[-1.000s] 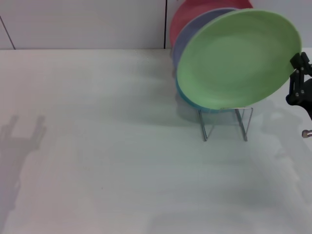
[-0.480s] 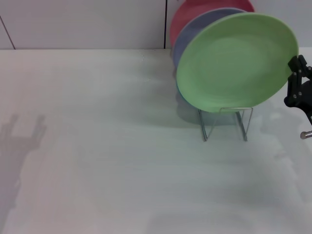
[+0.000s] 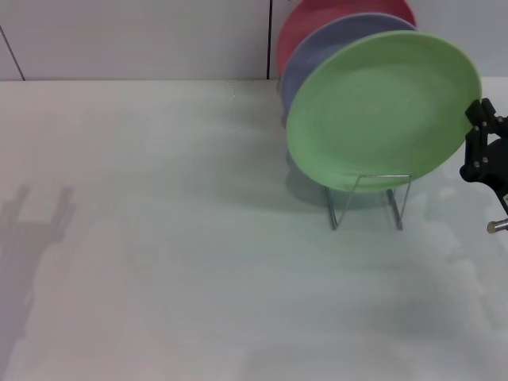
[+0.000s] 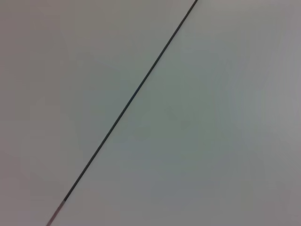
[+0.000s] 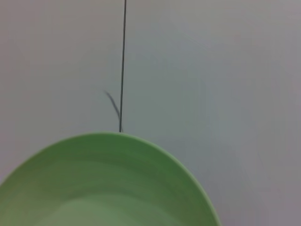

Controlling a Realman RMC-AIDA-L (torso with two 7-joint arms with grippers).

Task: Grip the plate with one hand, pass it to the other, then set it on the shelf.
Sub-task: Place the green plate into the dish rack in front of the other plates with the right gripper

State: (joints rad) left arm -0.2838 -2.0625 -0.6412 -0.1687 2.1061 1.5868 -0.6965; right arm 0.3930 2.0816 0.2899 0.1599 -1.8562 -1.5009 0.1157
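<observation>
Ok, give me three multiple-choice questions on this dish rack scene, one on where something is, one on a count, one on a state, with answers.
1. Where does the green plate sit among the plates at the wire rack?
A. At the front, nearest the camera
B. At the very back
C. Flat on the table, away from the rack

2. How many plates show in the head view?
A. One
B. Three
C. Six

3. How does the green plate stand?
A. Lying flat, face down
B. Broken in pieces
C. On edge, tilted, its face toward the camera

Answers:
1. A, it overlaps the lavender plate and the red plate behind it.
2. B, green, lavender and red.
3. C, its round face shows above the rack, with the right gripper at its right edge.
</observation>
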